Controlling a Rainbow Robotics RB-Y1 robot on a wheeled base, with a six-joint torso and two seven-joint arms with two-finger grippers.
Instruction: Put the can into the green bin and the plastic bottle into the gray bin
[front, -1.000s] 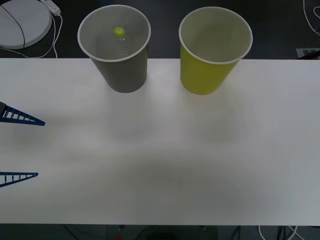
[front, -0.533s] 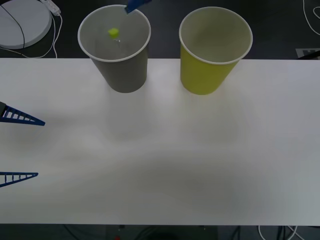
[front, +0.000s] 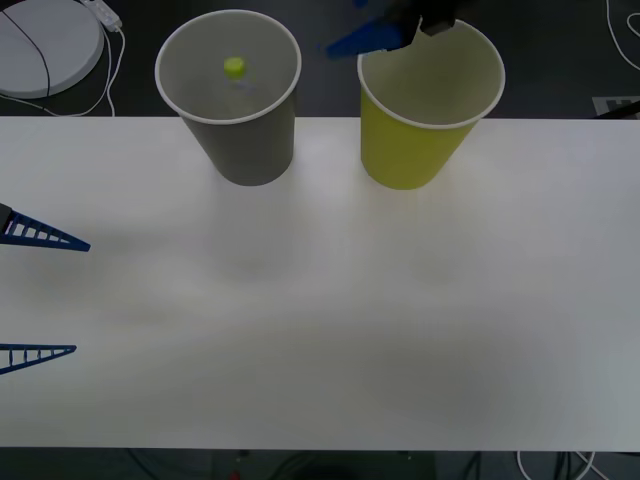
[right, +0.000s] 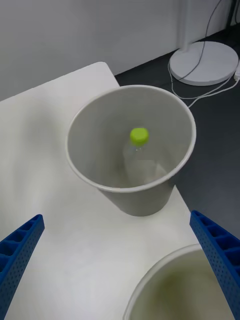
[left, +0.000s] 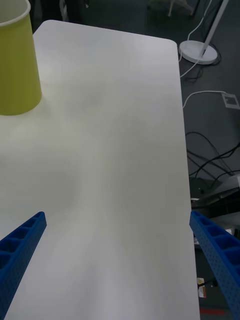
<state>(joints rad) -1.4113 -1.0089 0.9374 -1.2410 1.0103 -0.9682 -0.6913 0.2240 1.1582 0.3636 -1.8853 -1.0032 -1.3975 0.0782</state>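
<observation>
— Since half a second ago, what is seen to have shifted?
— The bottle's cap, slightly to the right, and the right gripper (front: 385, 30): its blue finger, earlier seen over the far rim of the gray bin (front: 236, 130), is now found further toward the robot's right, above the far rim of the green bin (front: 420, 140). Both bins are unchanged in place, and the left gripper (front: 35, 295) is held where it was at the table's left edge.

— How are the right gripper's fingers set?
— They are spread wide apart, with nothing held between them; in the right wrist view one finger (right: 20, 250) is seen at each lower corner, with the gray bin (right: 150, 200) between and beyond them.

— And the plastic bottle?
— It is seen standing inside the gray bin, its lime-green cap uppermost, the plastic bottle (right: 137, 155) resting near the bin's inner wall. In the front view the cap is visible well below the white rim.

— What is noted of the green bin?
— It stands upright on the white table (front: 320, 320), beside the gray bin and apart from it. A pale interior is shown; no contents can be made out there.

— And the left gripper?
— Its fingers are also held apart, well above bare table, with the green bin (left: 17, 75) seen further off in the left wrist view.
</observation>
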